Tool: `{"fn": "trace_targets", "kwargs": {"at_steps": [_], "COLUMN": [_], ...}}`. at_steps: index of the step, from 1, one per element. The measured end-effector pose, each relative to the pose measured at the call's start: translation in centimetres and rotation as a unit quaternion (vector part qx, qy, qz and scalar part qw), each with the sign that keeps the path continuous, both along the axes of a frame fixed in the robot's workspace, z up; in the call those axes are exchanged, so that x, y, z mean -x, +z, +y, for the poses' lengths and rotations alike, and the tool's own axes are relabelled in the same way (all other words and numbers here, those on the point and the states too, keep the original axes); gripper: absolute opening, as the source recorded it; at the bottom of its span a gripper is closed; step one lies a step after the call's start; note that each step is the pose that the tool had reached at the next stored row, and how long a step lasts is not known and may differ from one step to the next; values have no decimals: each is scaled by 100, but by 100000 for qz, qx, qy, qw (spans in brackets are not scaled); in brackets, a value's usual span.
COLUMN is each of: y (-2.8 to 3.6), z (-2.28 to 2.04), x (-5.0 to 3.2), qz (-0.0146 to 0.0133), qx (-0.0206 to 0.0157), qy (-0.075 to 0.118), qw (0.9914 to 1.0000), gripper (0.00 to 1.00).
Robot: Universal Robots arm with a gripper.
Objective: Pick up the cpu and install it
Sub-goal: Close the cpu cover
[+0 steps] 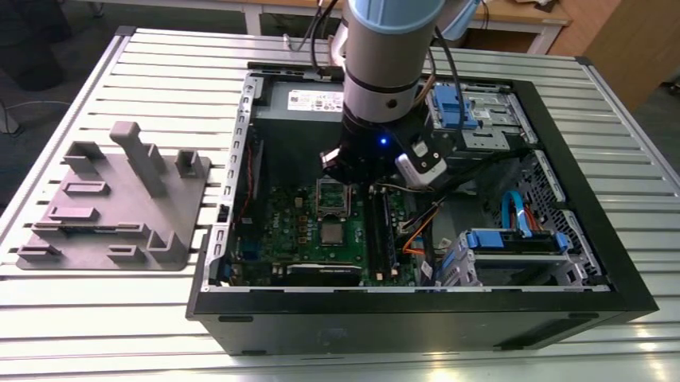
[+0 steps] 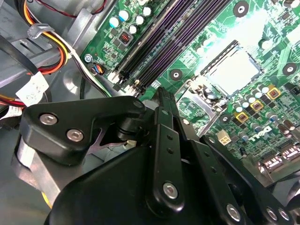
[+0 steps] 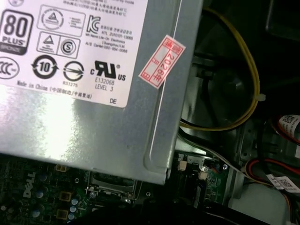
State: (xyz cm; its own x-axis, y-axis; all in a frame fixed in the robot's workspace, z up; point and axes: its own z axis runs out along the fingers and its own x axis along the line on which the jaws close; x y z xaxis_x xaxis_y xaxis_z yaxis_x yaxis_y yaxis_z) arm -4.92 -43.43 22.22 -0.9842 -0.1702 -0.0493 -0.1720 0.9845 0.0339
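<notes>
Hanging over the green circuit board (image 1: 302, 231) inside the open black computer case (image 1: 425, 318): the robot arm's black fingers (image 2: 163, 126). In the exterior view they sit above the board's hollow square metal socket frame (image 1: 334, 195), which is tilted up off the board. The fingers are fully shut and grip nothing.

The small flat square cpu (image 1: 333, 233) with a silvery-grey top lies flat on the board, just beside that raised frame and apart from the fingers. It also shows in the second wrist view.

The silver-grey metal power supply box (image 3: 93, 122) with a white label sits at the board's edge. The large grey plastic tray (image 1: 117, 203) with upright blocks is well apart from the board, outside the case, on the slatted metal worktop (image 1: 107, 334).
</notes>
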Motion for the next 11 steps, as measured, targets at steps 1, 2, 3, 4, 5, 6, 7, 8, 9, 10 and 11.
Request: {"fn": "trace_targets", "kwargs": {"at_steps": [1, 2, 3, 4, 5, 6, 7, 8, 9, 10, 11], "y": [-4, -9, -14, -22, -29, -38, -47, -56, -65, -72, -80], "z": [8, 16, 26, 35, 44, 51, 60, 70, 80, 92, 103], "x": [-3, -5, -9, -12, -15, -19, -21, -21, -23, -24, -24], "qz": [1, 2, 2, 2, 4, -2, -3, 2, 0, 4, 2], "qx": [-3, -3, -1, -3, 1, -12, -16, -13, -29, -37, -59], "qy": [3, -3, -6, -5, -6, 4, 17, 49, 104, 169, 219], "qw": [100000, 100000, 100000, 100000, 100000, 100000, 100000, 100000, 100000, 100000, 100000], "gripper": [11, 11, 11, 11, 11, 11, 11, 11, 11, 11, 11]}}
